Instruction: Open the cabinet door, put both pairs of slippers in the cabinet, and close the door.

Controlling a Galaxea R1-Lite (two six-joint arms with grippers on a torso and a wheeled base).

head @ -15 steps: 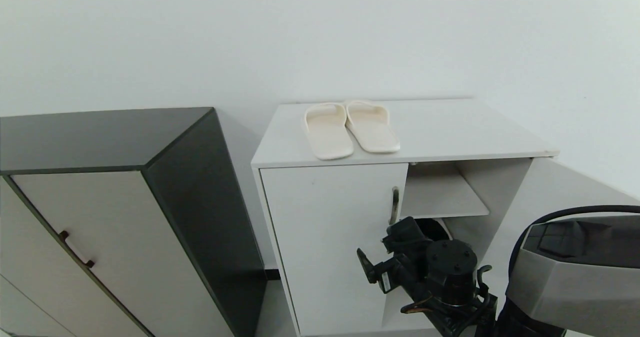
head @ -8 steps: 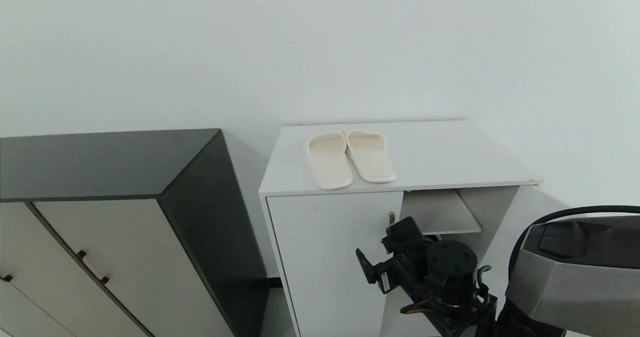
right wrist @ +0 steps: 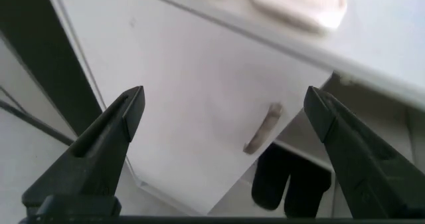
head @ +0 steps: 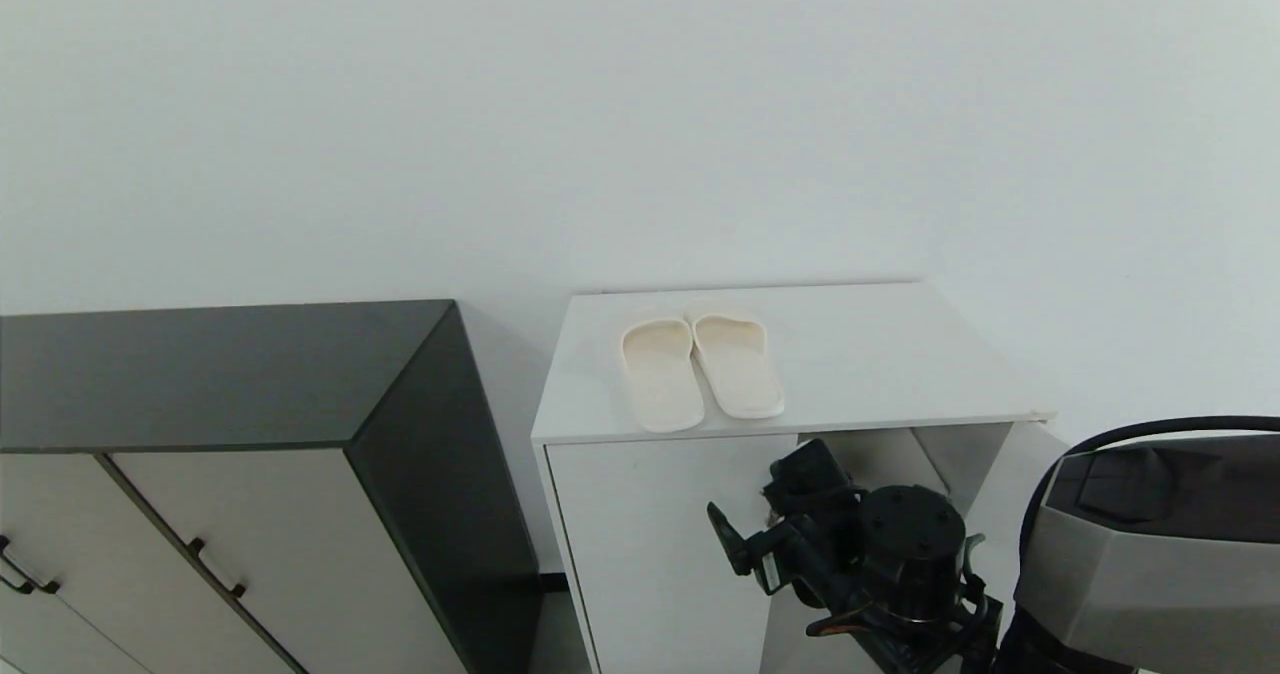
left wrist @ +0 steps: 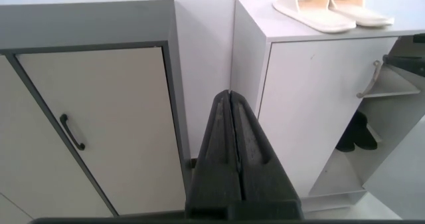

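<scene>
Slippers, the cream pair (head: 700, 369), lie side by side on top of the white cabinet (head: 640, 554), just below the middle of the head frame. The black pair (left wrist: 358, 132) stands inside the open right half, under the shelf (left wrist: 392, 88). Since a second ago the head camera has tipped upward, so everything sits lower in frame. Right gripper (right wrist: 224, 99), fingers spread wide, hangs before the door handle (right wrist: 263, 127), below the cream pair and apart from it. Left gripper (left wrist: 230, 101) is pressed closed and empty, well back from the cabinet.
</scene>
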